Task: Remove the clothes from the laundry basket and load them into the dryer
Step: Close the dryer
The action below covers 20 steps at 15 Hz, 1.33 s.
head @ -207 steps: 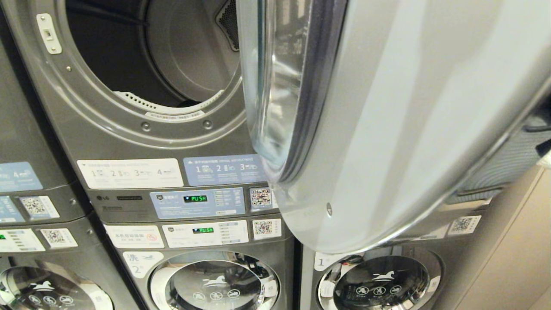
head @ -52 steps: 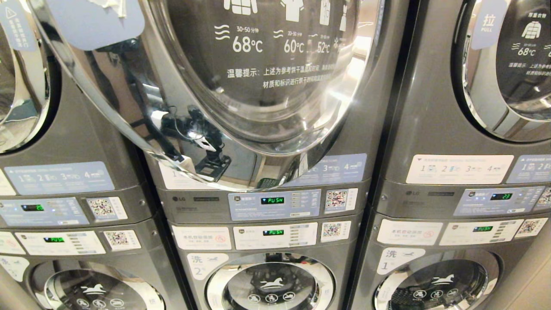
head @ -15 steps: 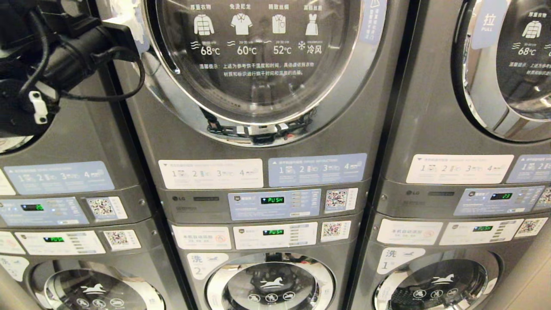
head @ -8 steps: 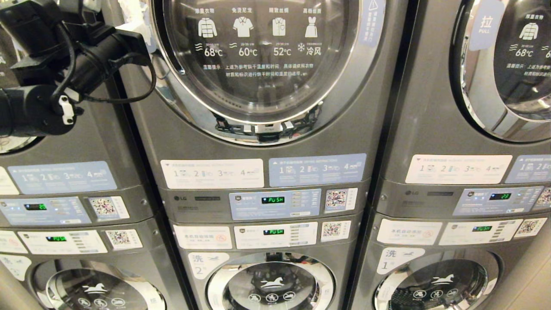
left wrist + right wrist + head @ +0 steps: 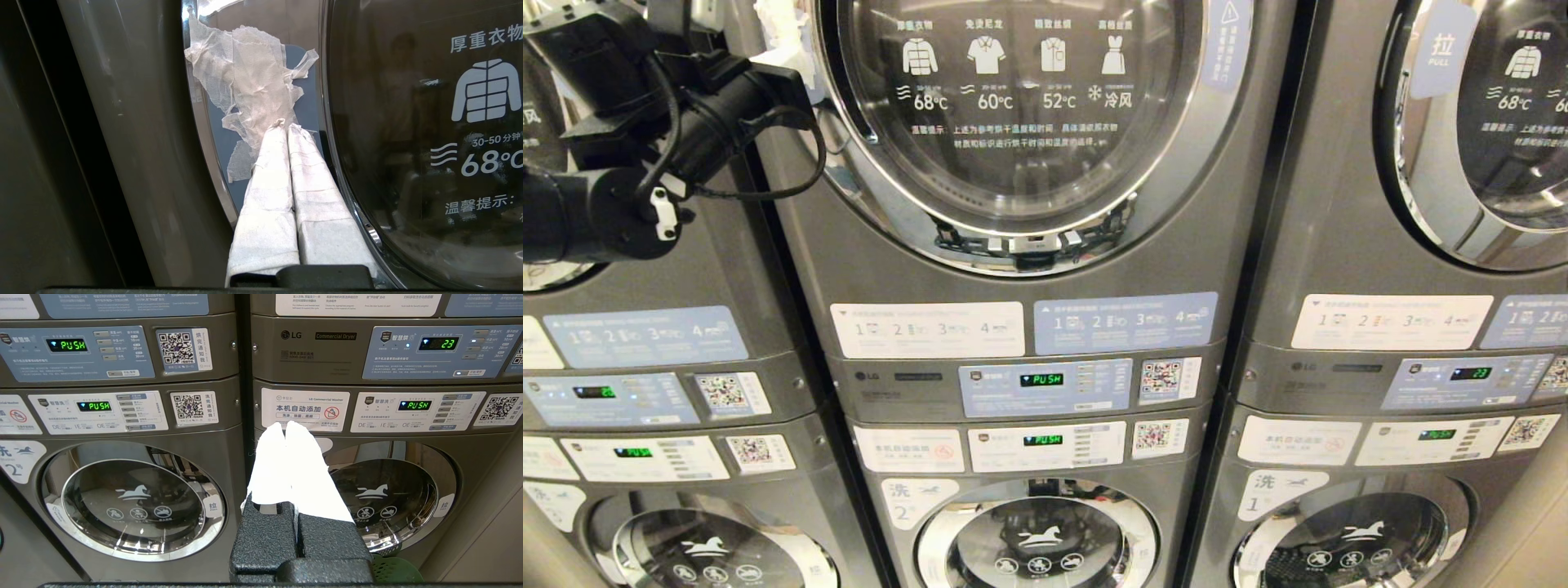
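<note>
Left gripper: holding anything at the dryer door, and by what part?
Nothing held. The left gripper is shut, tips at the torn white paper on the dryer door rim.

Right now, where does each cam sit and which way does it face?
Head: on the robot's head, facing forward and down at stacked grey machines; the closed round glass dryer door fills its top; black left arm shows at upper left.
Left wrist: behind the white-wrapped left gripper, shut, its tips at torn white tape on the door's chrome rim.
Right wrist: low, facing lower washer doors; right gripper shut, holding nothing.
Shared: head and left wrist both see the 68°C door print.
</note>
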### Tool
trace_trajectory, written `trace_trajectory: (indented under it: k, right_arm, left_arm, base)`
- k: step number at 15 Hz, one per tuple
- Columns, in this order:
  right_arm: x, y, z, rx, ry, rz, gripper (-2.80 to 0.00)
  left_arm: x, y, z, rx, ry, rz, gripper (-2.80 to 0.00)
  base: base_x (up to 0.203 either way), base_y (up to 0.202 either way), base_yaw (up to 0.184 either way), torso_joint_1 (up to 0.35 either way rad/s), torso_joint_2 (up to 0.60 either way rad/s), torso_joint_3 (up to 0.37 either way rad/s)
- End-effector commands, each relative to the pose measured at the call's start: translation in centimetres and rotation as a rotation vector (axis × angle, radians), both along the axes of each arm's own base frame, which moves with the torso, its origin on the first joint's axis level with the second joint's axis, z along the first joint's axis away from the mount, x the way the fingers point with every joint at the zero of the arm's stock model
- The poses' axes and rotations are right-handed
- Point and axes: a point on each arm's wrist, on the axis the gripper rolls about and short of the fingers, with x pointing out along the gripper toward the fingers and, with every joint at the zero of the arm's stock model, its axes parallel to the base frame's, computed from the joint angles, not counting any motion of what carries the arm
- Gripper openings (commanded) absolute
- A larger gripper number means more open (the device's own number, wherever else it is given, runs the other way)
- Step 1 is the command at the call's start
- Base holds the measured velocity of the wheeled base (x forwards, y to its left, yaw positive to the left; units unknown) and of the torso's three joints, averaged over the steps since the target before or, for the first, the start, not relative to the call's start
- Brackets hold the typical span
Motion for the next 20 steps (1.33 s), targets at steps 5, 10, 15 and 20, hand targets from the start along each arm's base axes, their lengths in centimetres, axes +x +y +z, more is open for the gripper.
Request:
trace_trajectory:
  k: [5,10,15,20]
  right_arm:
    - [0.0,0.0,0.0,0.002,0.0,0.0,-2.8]
    - [0.0,0.0,0.0,-0.002,0.0,0.001,-2.8]
    - [0.0,0.0,0.0,-0.002,0.0,0.002,-2.8]
    - [0.0,0.0,0.0,-0.005,-0.002,0.002,-2.8]
  left_arm:
    - [1.2,-0.1,-1.6,0.005,0.037,0.003,-2.8]
    - [-4.2,0.1,4.3,-0.01,-0.12,-0.002,-2.8]
    - [-16.2,1.3,7.9,-0.017,-0.2,0.009,-2.8]
    - [-30.1,2.8,2.9,-0.012,-0.124,0.016,-2.8]
  base:
    - [0.0,0.0,0.0,0.0,0.0,0.0]
    - [0.0,0.0,0.0,0.0,0.0,0.0]
    - [0.0,0.0,0.0,-0.002,0.02,0.006]
    - [0.0,0.0,0.0,0.0,0.0,0.0]
